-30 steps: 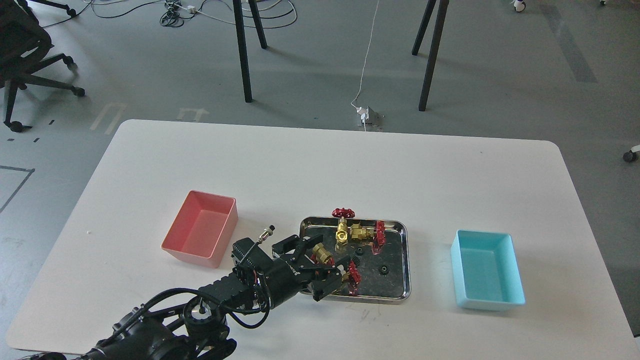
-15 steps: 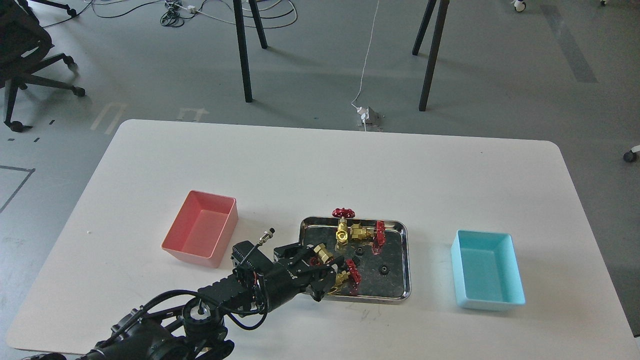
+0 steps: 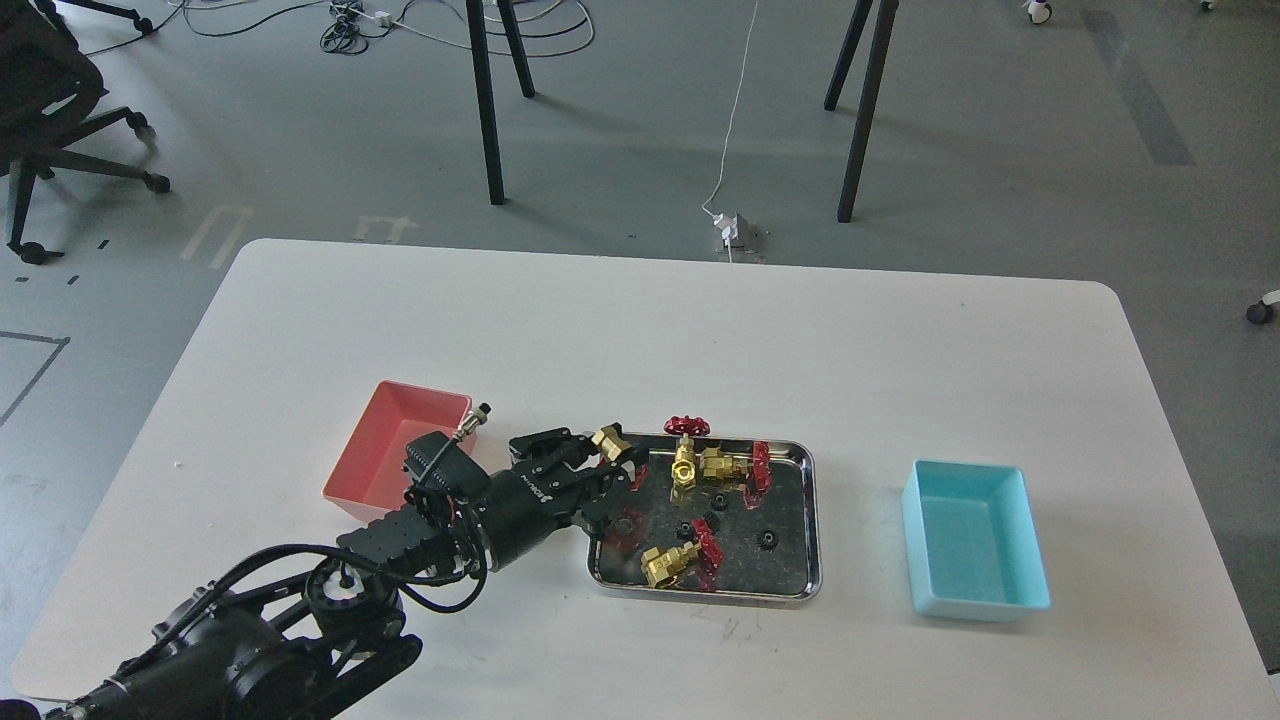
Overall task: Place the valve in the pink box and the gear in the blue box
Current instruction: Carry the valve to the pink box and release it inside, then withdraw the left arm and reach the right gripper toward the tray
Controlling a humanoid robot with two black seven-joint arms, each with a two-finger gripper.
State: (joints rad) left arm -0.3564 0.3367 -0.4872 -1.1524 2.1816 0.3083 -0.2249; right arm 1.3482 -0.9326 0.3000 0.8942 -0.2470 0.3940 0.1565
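My left gripper (image 3: pixel 598 468) is shut on a brass valve (image 3: pixel 608 441), held over the left end of the steel tray (image 3: pixel 812 520). Three more valves lie in the tray: one with its red handwheel at the far rim (image 3: pixel 685 466), one beside it (image 3: pixel 727 463), one near the front (image 3: pixel 670 564). Four tiny black gears (image 3: pixel 684 530) (image 3: pixel 714 522) (image 3: pixel 768 540) sit on the tray floor. The pink box (image 3: pixel 385 450) stands left of the tray, its near right corner hidden by my arm. The blue box (image 3: pixel 975 540) stands to the right, with nothing in it.
The white table (image 3: pixel 640 340) carries only the two boxes and the tray. Its front edge is close below my arm. Black table legs, cables and an office chair (image 3: pixel 50 110) are on the floor beyond the far edge.
My left gripper closed on a valve in the tray's front left, then lifted it and drew back left toward the pink box. A valve near the front now lies uncovered.
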